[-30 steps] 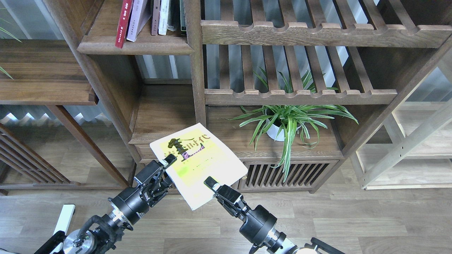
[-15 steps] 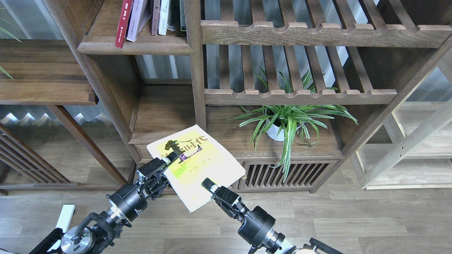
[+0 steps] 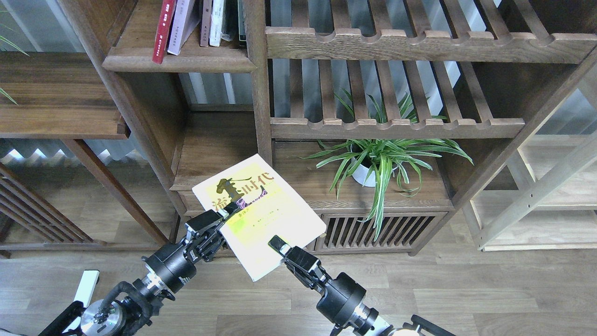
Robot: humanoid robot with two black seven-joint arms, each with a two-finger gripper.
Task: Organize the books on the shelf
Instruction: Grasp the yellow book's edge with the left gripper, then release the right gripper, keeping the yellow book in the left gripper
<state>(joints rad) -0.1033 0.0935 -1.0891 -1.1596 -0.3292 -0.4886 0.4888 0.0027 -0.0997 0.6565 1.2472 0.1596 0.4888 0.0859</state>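
The large yellow-green book point(image 3: 261, 210) is held flat, cover up, in front of the bookcase's lower drawer. My left gripper point(image 3: 223, 218) is shut on its left edge. My right gripper point(image 3: 280, 246) is shut on its near right edge. The shelf point(image 3: 179, 59), a dark-brown board with a rounded lip, is high up at the upper left. On it a red book point(image 3: 163, 30) leans beside a pale book point(image 3: 181, 25).
Thin brown, white and dark-spined books point(image 3: 217, 23) stand at the shelf's right end by the post point(image 3: 259, 93). A potted spider plant point(image 3: 378, 161) sits to the right under slatted shelves point(image 3: 396, 126). An open compartment point(image 3: 219, 144) lies just behind the held book.
The held book has shifted slightly left and its far edge has risen toward the bookcase. The left gripper has closed on the book, the right gripper keeps its hold, and both have moved little.
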